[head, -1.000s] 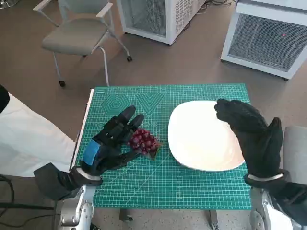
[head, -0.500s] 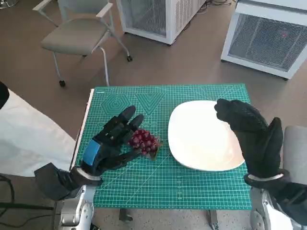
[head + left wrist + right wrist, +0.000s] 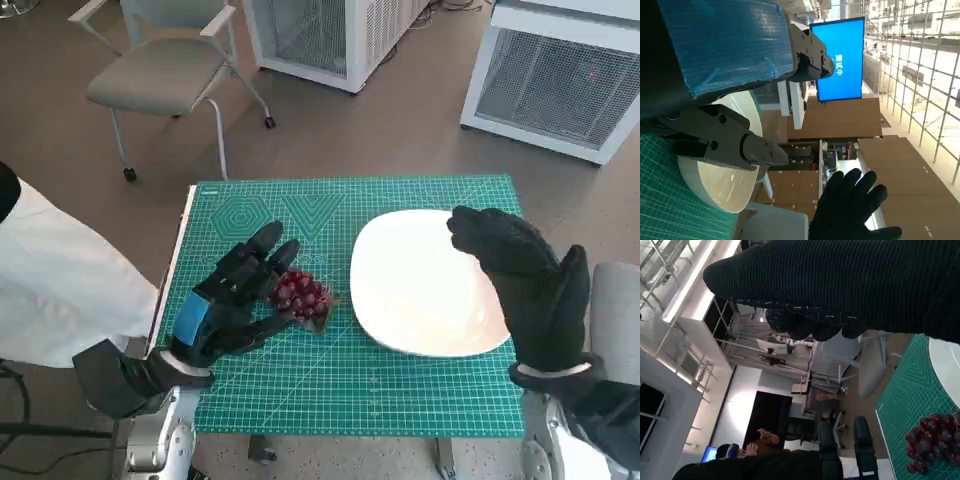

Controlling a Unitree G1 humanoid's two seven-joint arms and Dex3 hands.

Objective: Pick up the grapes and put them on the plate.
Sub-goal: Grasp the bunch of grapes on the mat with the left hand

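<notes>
Green cutting mat (image 3: 400, 385) covers the small table, with brown floor around it, a grey chair (image 3: 160, 75) beyond the far left corner and two white louvred cabinets (image 3: 565, 75) further back.

Rising from the near left corner, the left hand (image 3: 228, 300) hovers well above the mat, its blue-taped back up and its forearm slanting toward the table's middle. Its fingers (image 3: 262, 250) reach along the far side of the grapes (image 3: 299, 295) while the thumb runs along their near side, but the bunch lies on the mat below them; they do not press on the fruit, and the left wrist view shows only the fingers apart.

That dark red bunch rests on the mat just left of the white plate (image 3: 420, 285), not on it. It is a compact clump, slightly longer from the hand toward the plate.

On the other side, the right hand (image 3: 525, 285) stands upright over the plate's right rim, gloved fingers spread and holding nothing.
</notes>
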